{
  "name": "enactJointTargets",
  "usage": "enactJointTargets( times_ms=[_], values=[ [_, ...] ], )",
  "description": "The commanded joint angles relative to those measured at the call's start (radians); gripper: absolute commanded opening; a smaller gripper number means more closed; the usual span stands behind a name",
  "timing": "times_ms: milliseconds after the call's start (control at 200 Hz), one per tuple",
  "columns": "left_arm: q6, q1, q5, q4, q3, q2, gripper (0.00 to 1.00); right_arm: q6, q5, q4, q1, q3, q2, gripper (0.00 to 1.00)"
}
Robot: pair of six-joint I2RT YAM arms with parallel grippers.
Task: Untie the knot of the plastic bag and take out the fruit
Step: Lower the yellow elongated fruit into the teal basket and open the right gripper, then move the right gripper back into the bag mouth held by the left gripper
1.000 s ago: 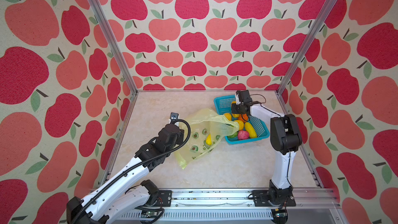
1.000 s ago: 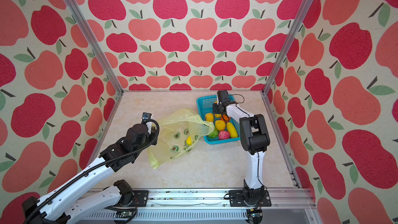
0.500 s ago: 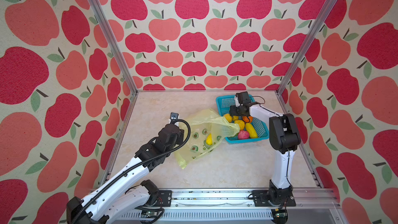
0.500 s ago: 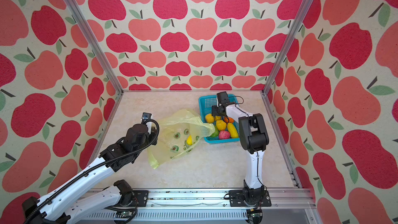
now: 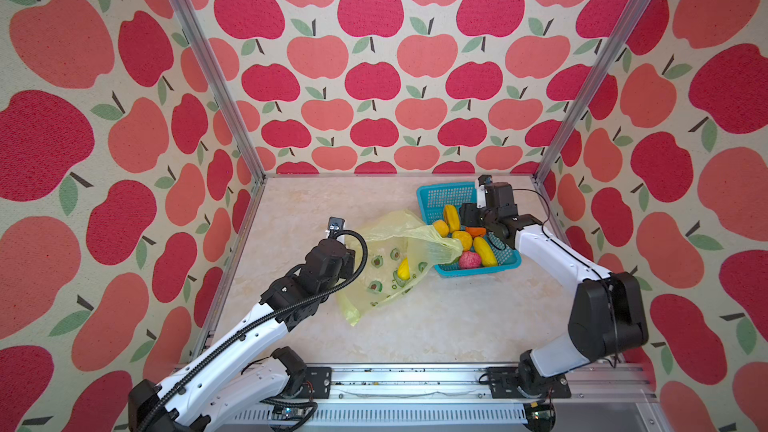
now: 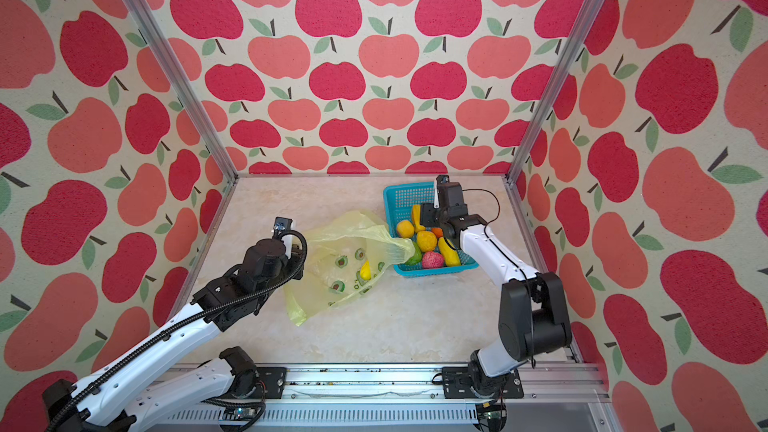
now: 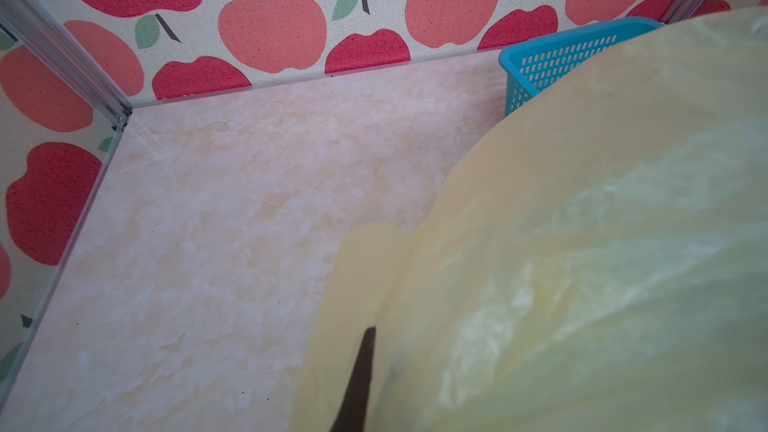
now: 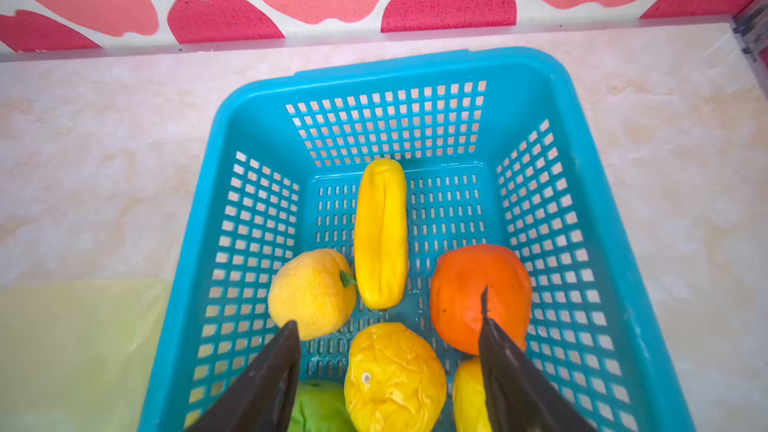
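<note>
The plastic bag (image 5: pixel 388 243) (image 6: pixel 338 238) is held up off the table with its twisted end draped over the basket rim. My left gripper (image 7: pixel 360 371) is shut on the bag's film (image 7: pixel 582 243). One yellow fruit (image 5: pixel 402 268) (image 6: pixel 365 271) shows through the bag. My right gripper (image 8: pixel 388 309) (image 5: pixel 467 216) hovers open over the fruit in the basket: a long yellow one (image 8: pixel 380 234), an orange one (image 8: pixel 478 280), yellow round ones (image 8: pixel 311 292) (image 8: pixel 395 371), a green one (image 8: pixel 320 405) and a bumpy pink one (image 5: pixel 469 260). The knot is out of view.
The teal perforated basket (image 5: pixel 444 195) (image 6: pixel 405 197) (image 8: pixel 415 72) stands at the back right, close to the back wall and the right corner post. The bag's loose lower corner (image 5: pixel 353 317) rests on the marble table.
My right gripper has opened wider over the basket. The left arm and the bag have stayed where they were.
</note>
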Motion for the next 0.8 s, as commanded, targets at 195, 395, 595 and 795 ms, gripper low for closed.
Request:
enactJointTargets(
  times_ms=[195,395,595,795],
  values=[
    [-0.009,0.006,0.000,-0.005,-0.002,-0.005,0.00,0.000,0.055,0.116,0.059,-0.246,-0.482,0.69],
    [-0.009,0.006,0.002,-0.005,-0.002,-0.009,0.00,-0.068,0.028,0.166,0.160,-0.326,-0.688,0.66],
    [-0.011,0.006,0.003,-0.005,-0.003,-0.009,0.00,-0.209,-0.007,0.203,0.352,-0.344,-0.769,0.62],
    [-0.011,0.006,0.004,-0.006,-0.002,-0.011,0.00,-0.394,0.030,0.214,0.603,-0.307,-0.689,0.62]
  ],
)
